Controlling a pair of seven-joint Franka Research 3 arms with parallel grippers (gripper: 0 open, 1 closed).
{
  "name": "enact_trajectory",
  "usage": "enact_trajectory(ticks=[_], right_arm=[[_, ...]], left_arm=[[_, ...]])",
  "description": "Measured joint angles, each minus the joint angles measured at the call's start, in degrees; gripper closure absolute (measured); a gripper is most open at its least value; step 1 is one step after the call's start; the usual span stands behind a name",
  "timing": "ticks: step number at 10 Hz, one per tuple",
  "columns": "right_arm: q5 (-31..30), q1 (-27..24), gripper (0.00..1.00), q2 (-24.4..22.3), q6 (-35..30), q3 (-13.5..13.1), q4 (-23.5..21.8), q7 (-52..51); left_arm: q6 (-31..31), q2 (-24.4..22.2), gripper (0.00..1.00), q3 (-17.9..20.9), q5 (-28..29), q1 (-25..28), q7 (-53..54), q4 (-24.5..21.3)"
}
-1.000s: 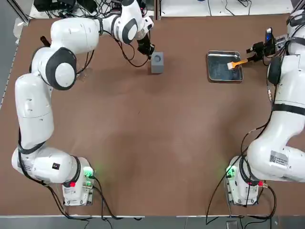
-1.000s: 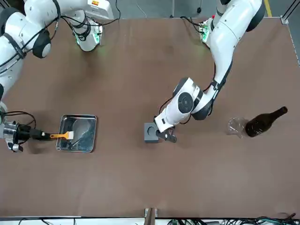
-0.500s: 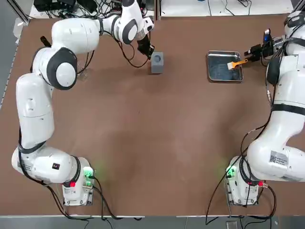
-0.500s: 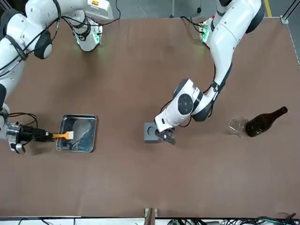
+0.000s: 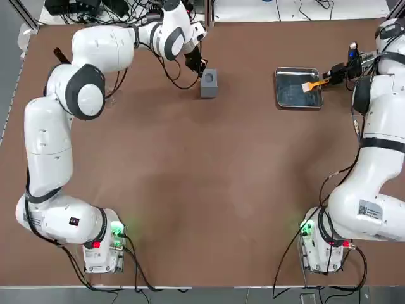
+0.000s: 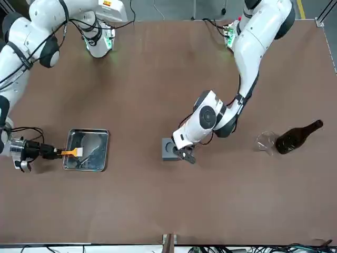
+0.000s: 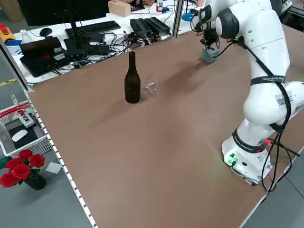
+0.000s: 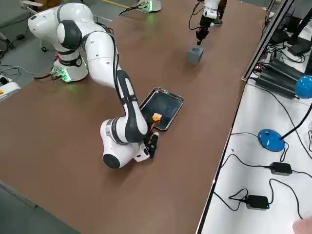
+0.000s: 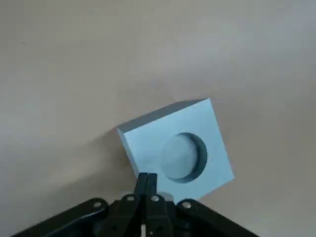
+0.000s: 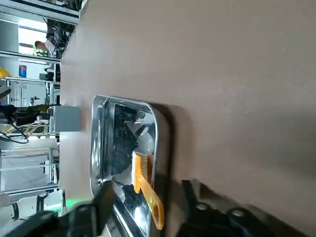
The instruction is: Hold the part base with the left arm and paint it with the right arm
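Grey part base (image 5: 209,83) loose on the table, merely touched by the closed, empty left gripper (image 9: 146,181), likely to skid under any brush (image 5: 314,83) pressure from the right gripper (image 5: 336,73) (still closing on the handle over the tray (image 5: 297,99)).

Your workcell: a brown table in a cluttered lab.
You have a wide brown table (image 5: 202,190) on a grey floor (image 7: 42,199). Off its far edge runs a white bench (image 8: 253,161) carrying a blue ball (image 8: 303,87), a blue puck (image 8: 271,138), black power bricks (image 8: 257,201) and loose cables (image 7: 116,45). In the left side view you can see a keyboard (image 7: 92,26), a cardboard box (image 7: 119,7) and a mouse (image 7: 45,32) beyond the table. Red roses (image 7: 19,170) stand on the floor beside a white wire basket (image 7: 21,140). Aluminium frame posts (image 8: 273,24) rise at the table's edge.
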Motion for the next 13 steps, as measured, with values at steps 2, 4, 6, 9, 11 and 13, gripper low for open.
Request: enact_trajectory(ticks=[2,4,6,9,11,13], right_arm=[[0.0,-0.1,0.62,0.0,0.0,0.0,-0.2,0.0],[0.0,-0.1,0.74,0.0,0.0,0.0,-0.7,-0.1],[0.0,-0.1,0.86,0.0,0.0,0.0,-1.0,-0.1],[0.0,-0.2,0.93,0.0,-1.0,-0.1,-1.0,-0.1],[0.0,-0.3,0.95,-0.1,-2.4,-0.1,-1.0,0.0],[0.0,-0.3,0.95,-0.1,-4.3,-0.2,-0.9,1.0]], left_arm=[[0.2,0.4,0.99,2.4,0.0,-2.1,0.2,0.5],[0.2,0.4,0.99,2.7,0.0,-2.2,1.5,0.6],[0.2,0.4,0.99,2.8,0.0,-2.2,1.7,0.6],[0.2,0.5,0.99,2.8,0.0,-2.2,1.7,0.6],[0.2,0.5,0.99,2.8,0.0,-2.2,1.7,0.6],[0.2,0.5,0.99,2.8,0.0,-2.2,1.7,0.6]])
